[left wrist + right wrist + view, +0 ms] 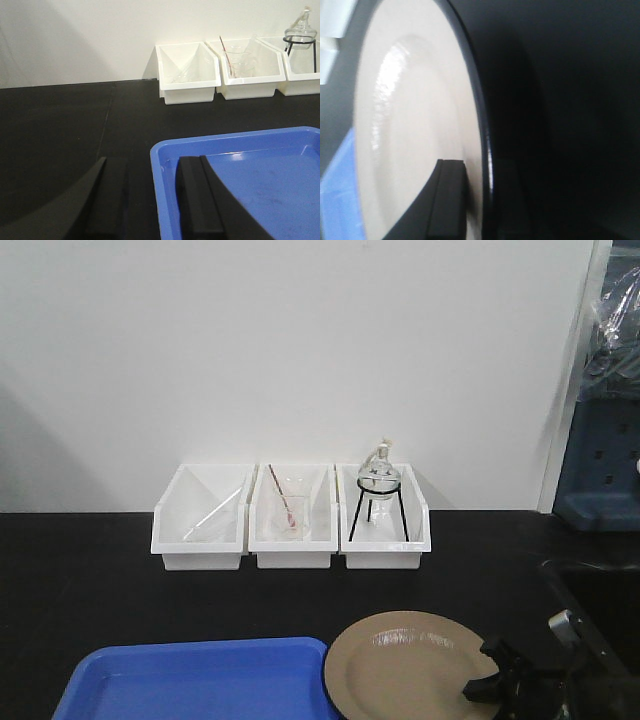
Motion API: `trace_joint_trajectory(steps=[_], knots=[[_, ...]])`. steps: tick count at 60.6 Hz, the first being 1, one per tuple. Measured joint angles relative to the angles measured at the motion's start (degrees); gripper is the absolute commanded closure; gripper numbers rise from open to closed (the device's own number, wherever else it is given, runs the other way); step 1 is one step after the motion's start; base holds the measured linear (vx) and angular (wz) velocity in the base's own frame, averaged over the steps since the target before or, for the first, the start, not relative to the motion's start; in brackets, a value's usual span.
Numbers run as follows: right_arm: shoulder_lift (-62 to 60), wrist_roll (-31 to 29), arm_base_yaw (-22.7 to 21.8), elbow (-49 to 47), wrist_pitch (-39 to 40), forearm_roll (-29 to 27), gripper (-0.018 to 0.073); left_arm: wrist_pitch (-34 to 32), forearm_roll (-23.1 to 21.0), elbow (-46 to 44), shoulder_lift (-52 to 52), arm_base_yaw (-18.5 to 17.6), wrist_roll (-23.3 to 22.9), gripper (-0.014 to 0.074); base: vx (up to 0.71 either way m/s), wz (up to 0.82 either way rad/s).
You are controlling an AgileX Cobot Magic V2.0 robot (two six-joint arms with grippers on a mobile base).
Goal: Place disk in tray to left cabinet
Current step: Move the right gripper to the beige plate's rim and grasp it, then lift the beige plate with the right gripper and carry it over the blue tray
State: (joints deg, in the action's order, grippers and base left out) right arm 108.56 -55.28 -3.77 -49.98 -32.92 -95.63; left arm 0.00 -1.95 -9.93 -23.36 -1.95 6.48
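The tan disk (405,665) with its thin black rim lies at the front of the black bench, right beside the blue tray (200,680). My right gripper (490,670) is shut on the disk's right edge. In the right wrist view one black finger (451,200) presses on the disk (415,125) and the rim runs between the jaws of the right gripper (482,167). My left gripper (152,165) is open and hovers above the left rim of the tray (260,165). The left cabinet is out of view.
Three white bins (290,520) stand in a row against the back wall; the right one holds a round glass flask on a black stand (378,490). Blue-grey equipment (600,470) rises at the right edge. A dark recess (600,600) sits at the bench's right.
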Motion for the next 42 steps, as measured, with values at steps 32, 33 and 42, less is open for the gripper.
trace_joint_trajectory(steps=[32, 33, 42], knots=[[0.0, -2.9, 0.0, 0.0, -5.4, -2.9, 0.0568, 4.6, 0.0, 0.0, 0.0, 0.0, 0.0, 0.0216, 0.00, 0.00], [0.0, -3.0, 0.0, 0.0, -5.5, -2.9, 0.0568, 4.6, 0.0, 0.0, 0.0, 0.0, 0.0, 0.0216, 0.00, 0.00], [0.2, -5.1, 0.0, 0.0, -7.4, -2.5, 0.0568, 4.6, 0.0, 0.0, 0.0, 0.0, 0.0, 0.0216, 0.00, 0.00]])
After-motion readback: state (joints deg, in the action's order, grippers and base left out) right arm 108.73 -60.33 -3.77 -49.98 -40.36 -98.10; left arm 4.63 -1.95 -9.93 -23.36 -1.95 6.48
